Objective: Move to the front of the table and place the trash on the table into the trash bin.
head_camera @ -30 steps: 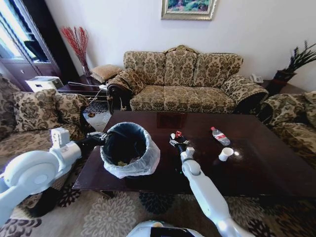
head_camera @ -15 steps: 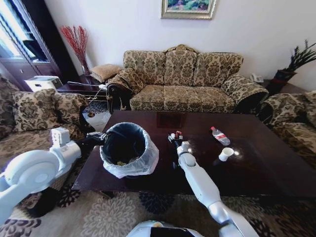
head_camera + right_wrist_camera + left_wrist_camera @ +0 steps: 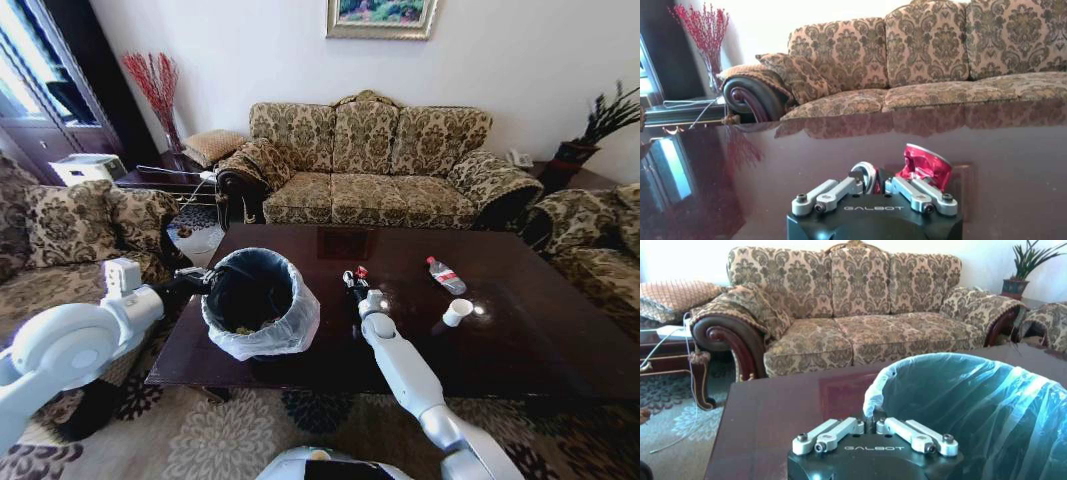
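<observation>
Gripping the bag-lined rim of the trash bin (image 3: 258,300), the left pincer (image 3: 873,429) is pressed shut on that rim at the bin's side away from the bottle and keeps it upright on the near part of the desk (image 3: 520,350). Just beside the bin, toward the desk's middle, the right pincer (image 3: 351,279) is pinching a crushed red soda can, its fingers closed on the crumpled metal, which sticks up above them. It is not over the bin's mouth yet.

The risk from here looks like the carry: the can is held by its squashed middle, so a quick swing could shake it loose onto the desk short of the bin. The right arm could also nudge the rim and tip or slide the bin if the left grip on the thin bag slips.

Farther from the bin, a white paper cup (image 3: 456,312) lies tipped, its mouth seemingly turned toward the bin. Beyond it, a clear plastic bottle (image 3: 446,276) lies on its side, long axis slanting across the desk, red cap pointing toward the sofa (image 3: 370,170).
</observation>
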You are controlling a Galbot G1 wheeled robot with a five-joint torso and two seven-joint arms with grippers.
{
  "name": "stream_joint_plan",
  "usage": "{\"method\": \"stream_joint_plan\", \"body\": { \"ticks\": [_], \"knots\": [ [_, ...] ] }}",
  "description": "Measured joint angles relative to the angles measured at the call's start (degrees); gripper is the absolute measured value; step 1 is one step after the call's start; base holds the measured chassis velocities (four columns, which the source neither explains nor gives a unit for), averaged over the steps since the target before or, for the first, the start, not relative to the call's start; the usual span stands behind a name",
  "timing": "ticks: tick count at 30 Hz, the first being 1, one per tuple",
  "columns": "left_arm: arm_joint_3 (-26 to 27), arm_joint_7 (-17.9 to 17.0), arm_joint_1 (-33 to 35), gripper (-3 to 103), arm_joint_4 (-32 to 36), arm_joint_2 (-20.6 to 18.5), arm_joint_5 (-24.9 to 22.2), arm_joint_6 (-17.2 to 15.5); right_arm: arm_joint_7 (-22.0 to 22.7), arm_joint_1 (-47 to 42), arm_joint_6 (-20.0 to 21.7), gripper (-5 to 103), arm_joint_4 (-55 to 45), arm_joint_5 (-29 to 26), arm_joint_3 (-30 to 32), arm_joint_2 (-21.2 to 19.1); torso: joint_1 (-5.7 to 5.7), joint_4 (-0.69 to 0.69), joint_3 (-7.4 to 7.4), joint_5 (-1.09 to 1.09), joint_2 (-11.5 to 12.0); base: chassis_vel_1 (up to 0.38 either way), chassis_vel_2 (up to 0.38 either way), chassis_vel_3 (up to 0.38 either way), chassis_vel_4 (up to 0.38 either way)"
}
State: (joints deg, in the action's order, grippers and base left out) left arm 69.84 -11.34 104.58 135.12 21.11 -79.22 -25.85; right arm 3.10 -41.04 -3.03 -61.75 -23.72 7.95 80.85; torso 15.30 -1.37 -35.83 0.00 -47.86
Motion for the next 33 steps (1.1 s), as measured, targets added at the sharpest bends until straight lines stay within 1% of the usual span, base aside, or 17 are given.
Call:
{"method": "stream_joint_plan", "body": {
  "ticks": [9, 11, 12, 14, 15, 16, 18, 19, 20, 22, 23, 24, 25, 27, 28, 30, 33],
  "knots": [
    [0.06, 0.02, 0.05, 4, 0.26, 0.19, 0.03, 0.06, 0.04, -3.15, 0.59, 5, -5.13, -0.97, 0.17, -1.46, 0.01, 0.02, -0.03, 0.01, 0.01, 0.000, 0.000, 0.000, 0.000],
    [0.37, 0.02, 0.15, 4, 0.47, 0.28, 0.03, 0.06, -0.82, -5.52, -1.04, 3, -10.14, -1.53, 0.47, -2.61, 0.02, 0.00, -0.04, 0.04, 0.01, 0.000, 0.000, 0.000, 0.000],
    [0.37, 0.02, 0.15, 4, 0.47, 0.28, 0.03, 0.06, -0.82, -5.52, -1.04, 3, -10.14, -1.53, 0.47, -2.61, 0.02, 0.00, -0.04, 0.04, 0.01, 0.000, 0.000, 0.000, 0.000],
    [0.57, 0.03, 0.25, 4, 0.59, 0.29, 0.03, 0.06, -2.54, -8.35, -3.26, 3, -16.50, -1.95, 0.95, -4.05, 0.02, 0.01, -0.03, 0.01, 0.01, 0.000, 0.000, 0.000, 0.000],
    [0.77, 0.02, 0.40, 4, 0.76, 0.29, 0.03, 0.06, -4.30, -11.23, -4.66, 3, -23.56, -2.68, 1.26, -5.64, 0.02, 0.01, -0.03, 0.02, 0.01, 0.000, 0.000, 0.000, 0.000],
    [0.77, 0.02, 0.40, 4, 0.76, 0.29, 0.03, 0.06, -4.30, -11.23, -4.66, 3, -23.56, -2.68, 1.26, -5.64, 0.02, 0.01, -0.03, 0.02, 0.01, 0.000, 0.000, 0.000, 0.000],
    [1.00, -0.01, 0.64, 4, 1.14, 0.14, -0.01, 0.05, -7.49, -14.86, -5.51, 3, -36.51, -5.17, 1.58, -8.37, 0.01, 0.03, -0.01, -0.01, 0.01, 0.000, 0.000, 0.000, 0.000],
    [1.07, -0.04, 0.73, 4, 1.32, 0.07, -0.03, 0.02, -8.82, -15.81, -5.64, 3, -40.60, -6.31, 1.59, -9.31, 0.00, 0.02, -0.01, -0.01, 0.01, 0.000, 0.000, 0.000, 0.000],
    [1.07, -0.04, 0.73, 4, 1.32, 0.07, -0.03, 0.02, -8.82, -15.81, -5.64, 3, -40.60, -6.31, 1.59, -9.31, 0.00, 0.02, -0.01, -0.01, 0.01, 0.000, 0.000, 0.000, 0.000],
    [1.29, -0.23, 1.10, 4, 2.04, -0.08, -0.08, -0.30, -14.23, -17.90, -5.76, 3, -52.81, -10.52, 1.50, -12.02, 0.00, 0.00, -0.01, -0.02, 0.00, 0.000, 0.000, 0.000, 0.000],
    [1.42, -0.30, 1.29, 4, 2.36, -0.11, -0.09, -0.43, -16.07, -18.30, -5.58, 3, -56.57, -12.40, 1.34, -12.81, 0.00, 0.01, -0.01, -0.01, 0.01, 0.000, 0.000, 0.000, 0.000],
    [1.42, -0.30, 1.29, 4, 2.36, -0.11, -0.09, -0.43, -16.07, -18.30, -5.58, 3, -56.57, -12.40, 1.34, -12.81, 0.00, 0.01, -0.01, -0.01, 0.01, 0.000, 0.000, 0.000, 0.000],
    [1.64, -0.37, 1.63, 4, 2.85, -0.10, -0.10, -0.57, -17.94, -18.65, -4.74, 3, -61.47, -14.65, 0.90, -13.59, 0.00, 0.01, -0.01, -0.01, 0.01, 0.000, 0.000, 0.000, 0.000],
    [1.94, -0.44, 2.09, 4, 3.51, 0.03, -0.10, -0.82, -19.34, -19.25, -3.53, 3, -66.82, -16.91, -0.23, -14.13, 0.00, 0.01, -0.01, 0.01, 0.01, 0.000, 0.000, 0.000, 0.000],
    [1.94, -0.44, 2.09, 4, 3.51, 0.03, -0.10, -0.82, -19.34, -19.25, -3.53, 3, -66.82, -16.91, -0.23, -14.13, 0.00, 0.01, -0.01, 0.01, 0.01, 0.000, 0.000, 0.000, 0.000],
    [2.30, -0.48, 2.82, 4, 4.23, 0.30, -0.08, -1.05, -20.27, -20.39, -2.14, 3, -72.10, -18.26, -2.37, -14.78, 0.00, 0.00, -0.01, 0.00, 0.01, 0.000, 0.000, 0.000, 0.000],
    [2.66, -0.55, 3.59, 4, 4.61, 0.43, 0.23, -1.18, -20.92, -22.00, -1.70, 3, -74.52, -17.02, -3.69, -15.32, 0.00, 0.00, -0.01, 0.00, 0.00, 0.000, 0.000, 0.000, 0.000]
  ]
}}
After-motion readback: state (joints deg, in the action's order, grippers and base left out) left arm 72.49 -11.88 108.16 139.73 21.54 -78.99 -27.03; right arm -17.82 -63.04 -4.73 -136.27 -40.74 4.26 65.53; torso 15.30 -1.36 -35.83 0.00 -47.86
